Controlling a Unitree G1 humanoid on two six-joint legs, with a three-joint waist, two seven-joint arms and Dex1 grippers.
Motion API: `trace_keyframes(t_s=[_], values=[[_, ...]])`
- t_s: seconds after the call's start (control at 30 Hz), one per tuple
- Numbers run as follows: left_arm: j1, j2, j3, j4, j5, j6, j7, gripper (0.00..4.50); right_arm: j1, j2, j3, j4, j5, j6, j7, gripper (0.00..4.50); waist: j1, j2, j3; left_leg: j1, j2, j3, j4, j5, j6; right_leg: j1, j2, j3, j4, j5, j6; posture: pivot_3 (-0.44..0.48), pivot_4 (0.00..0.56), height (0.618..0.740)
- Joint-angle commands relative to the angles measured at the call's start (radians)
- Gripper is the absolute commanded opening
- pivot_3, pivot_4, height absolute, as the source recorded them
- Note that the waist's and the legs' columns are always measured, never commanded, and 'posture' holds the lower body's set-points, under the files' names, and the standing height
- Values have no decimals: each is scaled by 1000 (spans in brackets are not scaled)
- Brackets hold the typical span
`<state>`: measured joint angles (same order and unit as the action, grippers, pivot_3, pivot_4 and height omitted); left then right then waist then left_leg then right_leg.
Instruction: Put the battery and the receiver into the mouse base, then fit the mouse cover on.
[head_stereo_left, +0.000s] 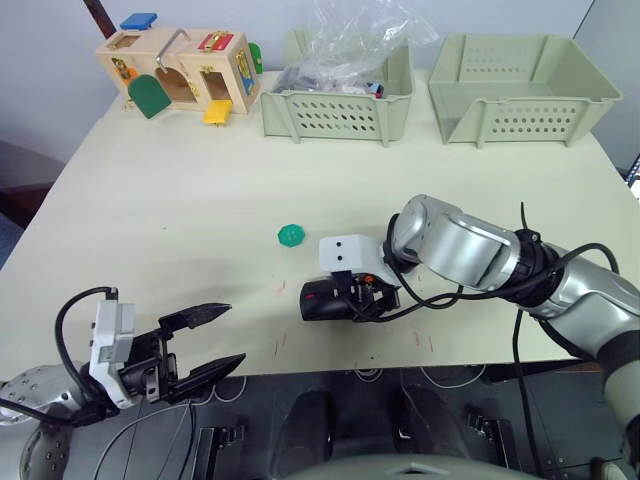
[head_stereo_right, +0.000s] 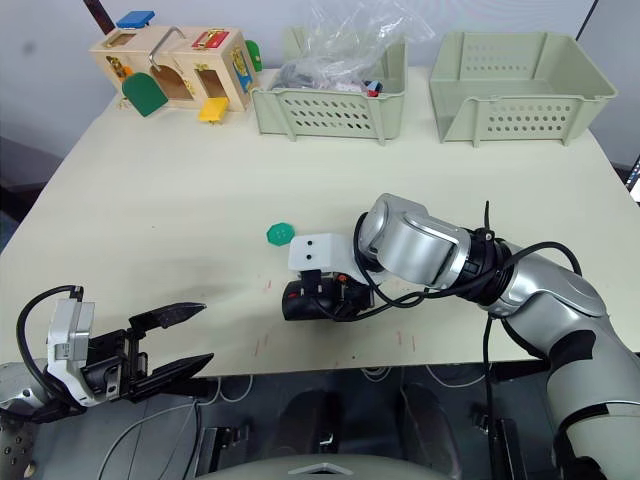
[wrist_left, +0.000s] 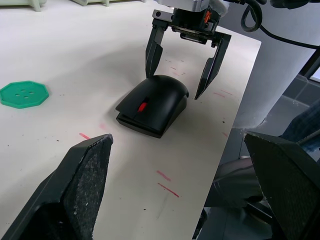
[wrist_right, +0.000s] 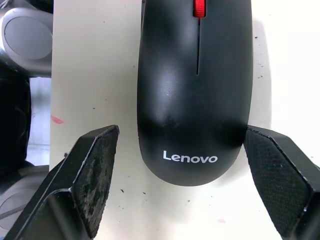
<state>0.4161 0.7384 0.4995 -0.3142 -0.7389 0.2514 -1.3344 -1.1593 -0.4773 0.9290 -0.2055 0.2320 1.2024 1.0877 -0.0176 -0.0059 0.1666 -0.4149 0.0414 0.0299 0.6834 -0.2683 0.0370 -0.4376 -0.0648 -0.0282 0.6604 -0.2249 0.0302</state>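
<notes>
Cover (wrist_left: 156, 100) sits on the base near the bench (head_stereo_left: 200, 200) front edge, my right pincer (wrist_left: 186, 82) wide open astride it. I'd press evenly at the back till it clicks; left pincer (head_stereo_left: 205, 342) idles open.

I read the mouse cover (wrist_right: 195, 95) as smooth, satin black plastic with white printed lettering. The right claw (wrist_right: 192, 185) carries 2 coarse, matt black pads (wrist_right: 95, 175). The table (head_stereo_left: 200, 200) looks matt cream laminate; the green disc (wrist_left: 22, 94) looks like smooth plastic.
</notes>
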Motion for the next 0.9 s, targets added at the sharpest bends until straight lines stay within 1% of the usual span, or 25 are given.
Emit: trace_keyframes(t_s=[0.03,0.23,0.3,0.33,0.37,0.43,0.47,0.5,0.57,0.67,0.77,0.8,0.83,0.9], values=[[4,4,14,-13,-10,-8,-6,4500,-20,-8,-45,-36,12,4,1,4023,0,0,0,0,0,0,0,0,0,0,0,0,0,0,0,0,150,740],[2,7,16,-8,-10,-8,-10,4500,-27,-34,-91,-78,44,28,5,4023,2,0,1,-1,0,0,0,0,0,0,0,0,0,0,0,0,150,740],[0,11,18,-4,-10,-6,-12,4500,-22,-49,-116,-101,54,24,4,4023,2,0,1,-1,0,0,0,0,0,0,0,0,0,0,0,0,150,740],[-1,12,19,-4,-11,-5,-12,4500,-6,-48,-150,-113,67,9,-2,4023,2,0,1,-1,0,0,0,0,0,0,0,0,-1,0,0,0,150,740],[-2,14,20,-3,-11,-4,-12,4500,16,-37,-195,-123,81,-13,-15,4023,2,0,1,-1,0,0,0,0,0,0,0,0,-1,0,0,0,150,740],[-1,16,24,-1,-12,-2,-13,4500,129,46,-347,-130,113,-142,-95,4023,2,-1,1,-1,0,0,0,0,0,0,0,0,-1,0,0,0,150,740],[0,18,28,0,-13,-1,-13,4500,179,77,-394,-126,140,-193,-101,4023,3,-4,-1,-1,0,-1,0,0,0,0,0,0,0,0,0,0,150,740],[0,19,31,2,-14,0,-15,4500,214,99,-423,-125,154,-226,-99,4023,2,-4,-1,-1,0,-2,-1,0,0,1,0,-2,-1,1,1,0,150,740],[1,22,37,3,-17,3,-14,4500,260,103,-401,-119,108,-300,-115,4023,4,-3,0,-1,0,-2,-1,0,0,0,1,-1,0,1,2,0,150,740],[8,26,48,-3,-23,9,-12,4500,336,131,-398,-91,101,-361,-137,4023,4,-4,0,-1,0,-1,-1,1,-2,0,0,-1,-1,1,2,0,150,740],[13,30,57,-6,-27,13,-10,4500,375,153,-388,-60,76,-397,-166,3199,3,-4,0,-1,0,-1,-1,2,-3,0,0,-1,0,1,2,0,150,740],[13,31,59,-8,-28,15,-9,4500,386,164,-386,-49,63,-407,-184,2524,3,-4,0,-1,0,-2,-1,2,-3,0,0,-1,0,0,1,0,150,740],[14,31,60,-11,-28,17,-6,4500,394,170,-378,-40,50,-420,-195,2377,3,-4,0,-1,0,-2,-1,2,-3,0,0,-1,0,0,1,0,150,740],[14,30,61,-15,-28,20,-4,4500,402,170,-357,-24,21,-444,-202,2377,3,-4,0,-1,0,-3,-1,2,-3,0,1,-2,0,0,1,0,150,740]])
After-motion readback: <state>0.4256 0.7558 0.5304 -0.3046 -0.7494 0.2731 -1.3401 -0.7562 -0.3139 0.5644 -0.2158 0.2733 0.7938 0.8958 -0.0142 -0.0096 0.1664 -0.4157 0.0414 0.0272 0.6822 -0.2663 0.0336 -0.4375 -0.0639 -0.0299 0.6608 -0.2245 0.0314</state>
